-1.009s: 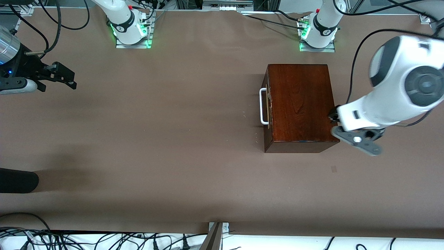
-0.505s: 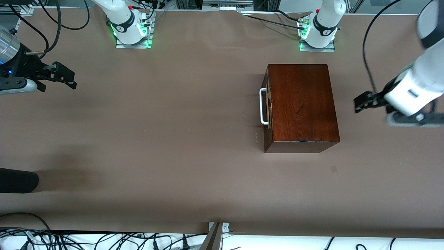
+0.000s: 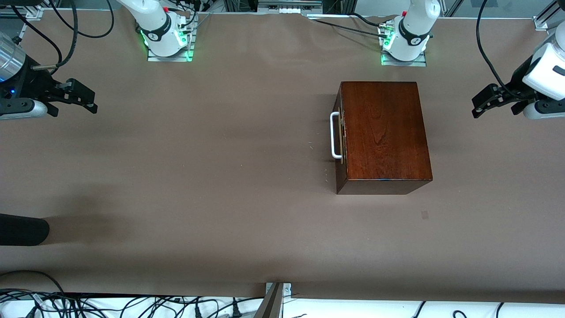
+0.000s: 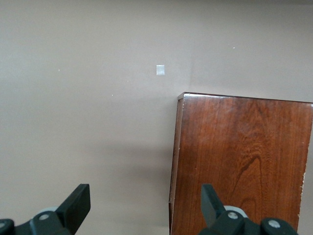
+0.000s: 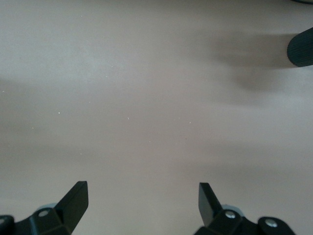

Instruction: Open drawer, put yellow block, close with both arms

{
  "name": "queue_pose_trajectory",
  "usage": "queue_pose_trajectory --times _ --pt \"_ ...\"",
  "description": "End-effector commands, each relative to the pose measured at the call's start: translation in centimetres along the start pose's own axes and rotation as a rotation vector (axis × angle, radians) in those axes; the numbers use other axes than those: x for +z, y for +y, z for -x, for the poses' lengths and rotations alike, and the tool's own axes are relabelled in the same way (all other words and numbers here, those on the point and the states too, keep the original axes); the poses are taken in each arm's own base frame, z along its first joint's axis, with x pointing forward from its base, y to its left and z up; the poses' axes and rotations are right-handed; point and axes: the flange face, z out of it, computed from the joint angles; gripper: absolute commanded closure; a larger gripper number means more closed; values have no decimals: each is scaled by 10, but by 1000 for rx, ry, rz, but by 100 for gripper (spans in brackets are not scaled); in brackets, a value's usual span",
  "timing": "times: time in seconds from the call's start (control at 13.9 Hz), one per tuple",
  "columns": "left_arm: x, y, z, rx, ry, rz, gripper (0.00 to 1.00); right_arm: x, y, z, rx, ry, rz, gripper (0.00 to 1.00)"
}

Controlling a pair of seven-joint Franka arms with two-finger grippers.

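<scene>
The dark reddish-brown wooden box (image 3: 384, 137) stands on the table close to the left arm's base. Its drawer (image 3: 339, 134) is pushed in, the white loop handle (image 3: 335, 134) facing the right arm's end of the table. The yellow block is out of view. My left gripper (image 3: 479, 106) hangs open over bare table at the left arm's end, apart from the box (image 4: 239, 161); nothing is between its fingers (image 4: 78, 203). My right gripper (image 3: 90, 101) waits open and empty over the right arm's end; the right gripper (image 5: 143, 198) shows only table below it.
A black rounded object (image 3: 22, 229) lies at the table's edge at the right arm's end, also visible as a dark rounded object (image 5: 301, 47) in the right wrist view. A small pale mark (image 3: 424, 215) sits on the brown table cover nearer the front camera than the box.
The left arm has swung away from the box's back end toward its own end of the table. The right arm and the box have not moved.
</scene>
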Motion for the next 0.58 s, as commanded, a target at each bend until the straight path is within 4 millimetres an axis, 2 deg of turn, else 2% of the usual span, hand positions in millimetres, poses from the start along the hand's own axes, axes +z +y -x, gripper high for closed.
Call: queue_pose_trajectory --times 0.0,0.5 --pt "6 -11 -6 -22 -12 64 0 -7 1 4 -11 3 12 0" --pt "3 -5 -29 2 -107 31 0 -7 1 4 -11 3 12 0"
